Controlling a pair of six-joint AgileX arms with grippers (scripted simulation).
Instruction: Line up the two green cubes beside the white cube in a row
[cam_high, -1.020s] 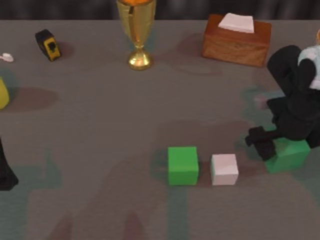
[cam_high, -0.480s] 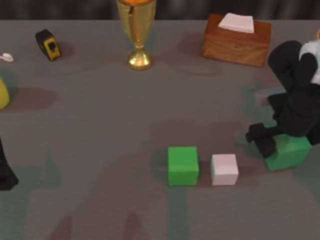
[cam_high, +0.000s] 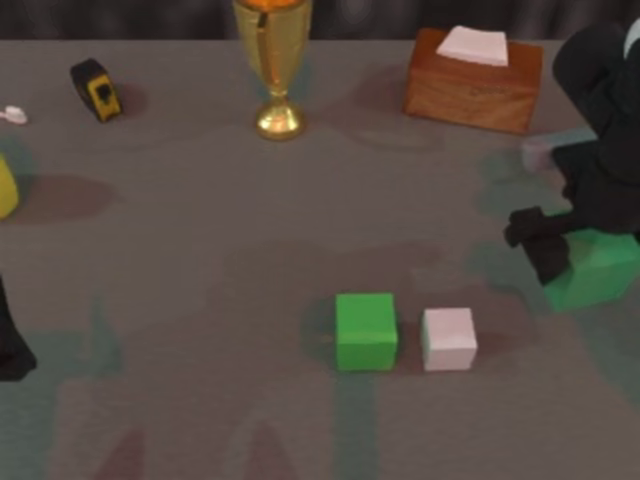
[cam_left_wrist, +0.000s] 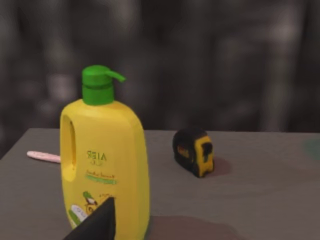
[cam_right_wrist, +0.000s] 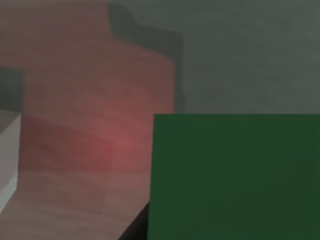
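Observation:
The bright lime-green cube (cam_high: 365, 331) and the small white cube (cam_high: 448, 339) sit side by side on the table, a narrow gap between them. My right gripper (cam_high: 560, 255) is shut on the larger emerald-green cube (cam_high: 600, 268), held off the table to the right of the white cube. In the right wrist view the emerald cube (cam_right_wrist: 235, 175) fills the near corner and the white cube (cam_right_wrist: 7, 155) shows at the edge. My left gripper (cam_high: 12, 345) is parked at the table's left edge, open; only one finger (cam_left_wrist: 97, 225) shows in its wrist view.
A gold trophy (cam_high: 273, 60) and a wooden tissue box (cam_high: 472, 78) stand at the back. A black-and-yellow tape measure (cam_high: 96, 89) and a yellow pump bottle (cam_left_wrist: 102, 165) are at the far left, with a small white object (cam_high: 12, 114) nearby.
My right gripper has risen with the emerald cube and drifted right and toward the back. The lime and white cubes and the left arm have not moved.

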